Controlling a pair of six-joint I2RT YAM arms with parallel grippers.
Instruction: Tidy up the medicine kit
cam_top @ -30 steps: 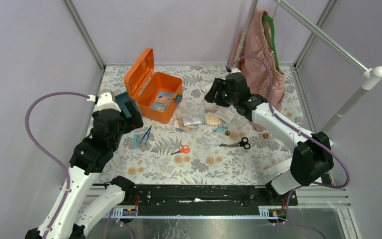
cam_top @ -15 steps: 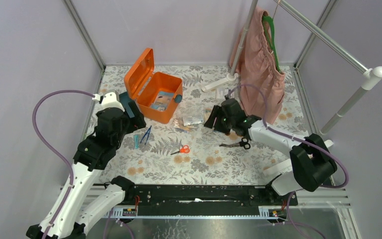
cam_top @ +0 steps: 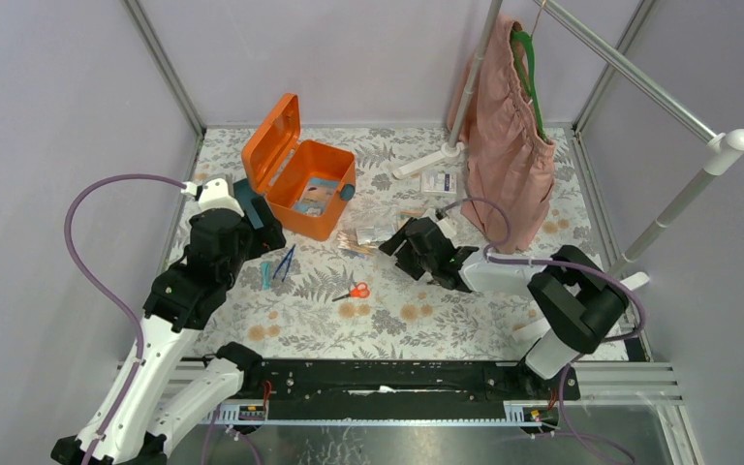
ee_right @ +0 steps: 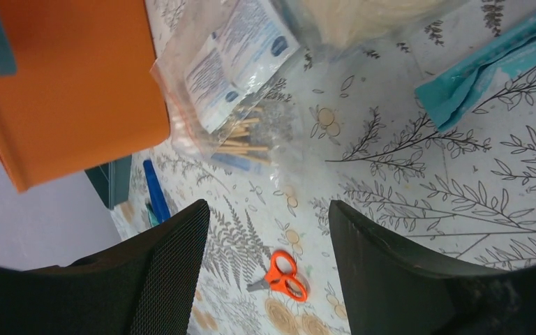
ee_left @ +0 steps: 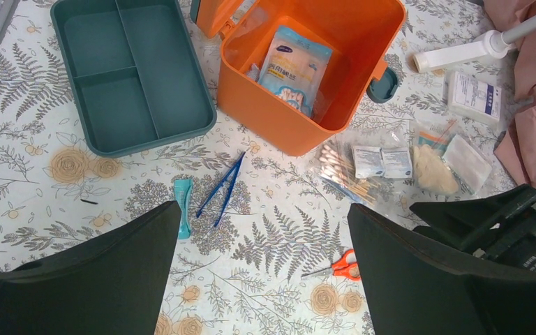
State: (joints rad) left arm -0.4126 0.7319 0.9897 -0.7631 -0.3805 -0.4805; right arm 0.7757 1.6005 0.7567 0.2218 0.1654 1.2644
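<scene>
When looking down from the top, can see the medicine kit point(cam_top: 291, 184) at the back left of the worktop point(cam_top: 417, 325). Looks like an orange box with its lid point(cam_top: 273, 140) tipped up and back, wide open. Has a round teal latch point(ee_left: 382, 84) on one side. Holds a light blue packet point(ee_left: 294, 66) inside, with words too small to read. Sits just beside its teal tray point(ee_left: 139, 63), which lies flat on the worktop and is split into parts.

From the top, can hardly see that tray, mostly hidden behind the left arm. In the left wrist view, can see the open kit, but only a small bit of the lid, cut off at the top edge. In the right wrist view, can see only one orange wall of the kit.

Can see the left hand point(ee_left: 262, 209) wide open above the worktop, holding nothing. Can see the right hand point(ee_right: 269, 216) open too, holding nothing, near a clear bag of cotton sticks point(ee_right: 237, 105) just beside the kit.
</scene>
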